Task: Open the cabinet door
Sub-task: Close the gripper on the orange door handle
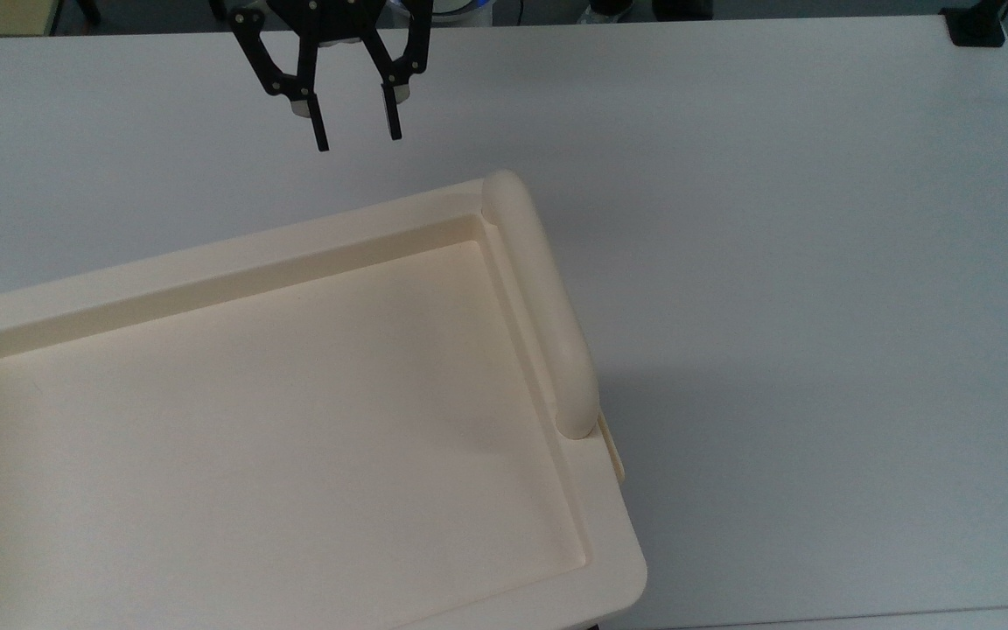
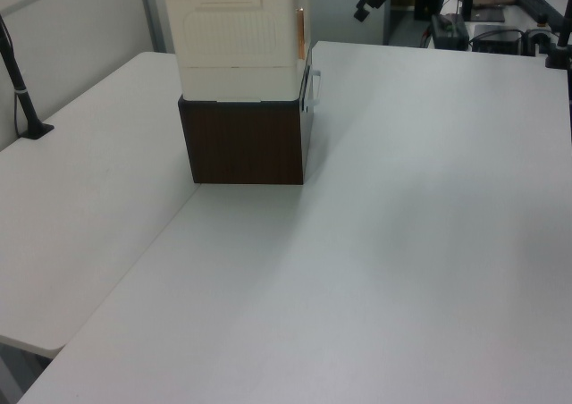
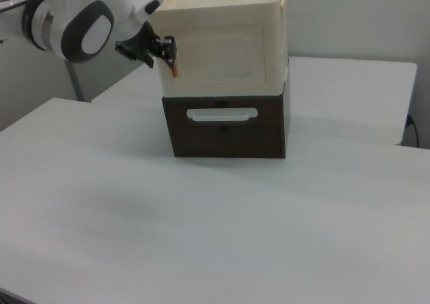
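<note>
End effector [image 1: 357, 131] hangs over the table [image 1: 775, 175], fingers parted, empty.

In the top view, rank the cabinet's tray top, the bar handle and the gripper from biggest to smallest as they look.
1. Tray top, by far the largest.
2. Bar handle.
3. Gripper, though it may sit at a different distance from the camera, so this last place is unsure.
</note>
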Controlling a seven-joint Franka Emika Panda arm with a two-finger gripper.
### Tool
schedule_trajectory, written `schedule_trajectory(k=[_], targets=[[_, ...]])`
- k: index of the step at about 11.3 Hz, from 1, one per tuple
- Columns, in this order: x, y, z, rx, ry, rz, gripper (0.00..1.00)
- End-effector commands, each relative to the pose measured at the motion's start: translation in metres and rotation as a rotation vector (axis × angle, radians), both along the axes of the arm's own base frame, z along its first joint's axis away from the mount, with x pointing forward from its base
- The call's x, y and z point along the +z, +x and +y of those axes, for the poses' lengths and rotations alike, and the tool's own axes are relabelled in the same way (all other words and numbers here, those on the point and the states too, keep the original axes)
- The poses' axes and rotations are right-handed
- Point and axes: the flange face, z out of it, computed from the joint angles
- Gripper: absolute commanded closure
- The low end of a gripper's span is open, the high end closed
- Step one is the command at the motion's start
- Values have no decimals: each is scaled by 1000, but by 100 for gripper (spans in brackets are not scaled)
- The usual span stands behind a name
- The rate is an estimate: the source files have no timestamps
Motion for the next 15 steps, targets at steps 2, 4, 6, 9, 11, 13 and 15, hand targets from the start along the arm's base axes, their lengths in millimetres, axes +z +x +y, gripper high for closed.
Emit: schedule_trajectory(k=[2,4,6,9,11,13,15], targets=[[-9,14,20,-14,43,-137,51],[-15,25,30,-25,60,-189,55],[-18,40,33,-40,84,-217,58],[-22,60,38,-60,103,-231,60],[-28,69,39,-75,107,-251,60],[-29,74,42,-72,108,-255,62],[-26,74,47,-64,107,-259,77]])
